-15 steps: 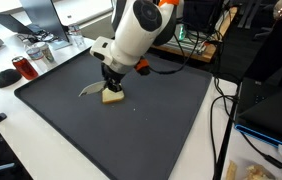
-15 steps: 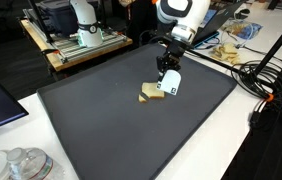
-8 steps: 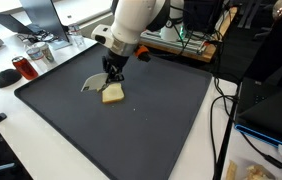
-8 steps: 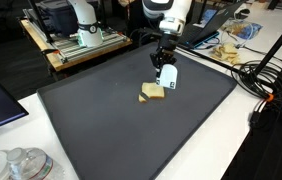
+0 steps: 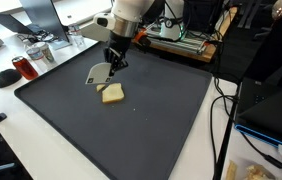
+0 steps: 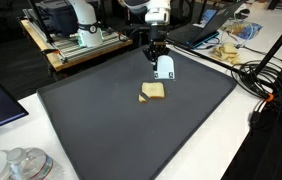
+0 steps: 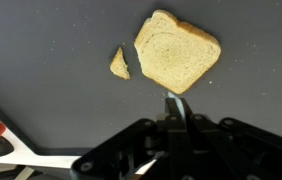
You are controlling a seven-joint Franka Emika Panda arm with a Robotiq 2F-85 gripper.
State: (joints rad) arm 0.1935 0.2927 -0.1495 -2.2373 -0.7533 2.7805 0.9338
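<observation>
A slice of bread (image 5: 112, 93) (image 6: 153, 92) (image 7: 176, 51) lies on the black mat (image 5: 131, 130) (image 6: 111, 130). In the wrist view a small torn crumb of bread (image 7: 120, 64) rests just beside it. My gripper (image 5: 112, 62) (image 6: 157, 55) (image 7: 174, 118) hangs above the mat, behind the slice and clear of it. It is shut on a flat spatula (image 5: 98, 73) (image 6: 164, 68), whose thin blade (image 7: 174, 103) shows edge-on in the wrist view, pointing at the bread.
A red cup (image 5: 21, 68) and metal items stand on the white table beside the mat. Cables (image 5: 221, 120) run along the mat's other side. A clear jar (image 6: 21, 165) stands near one corner, a food bag (image 6: 229, 45) past another.
My gripper has lifted off the bread and drawn back toward the mat's far edge, carrying the spatula. The slice stays where it was.
</observation>
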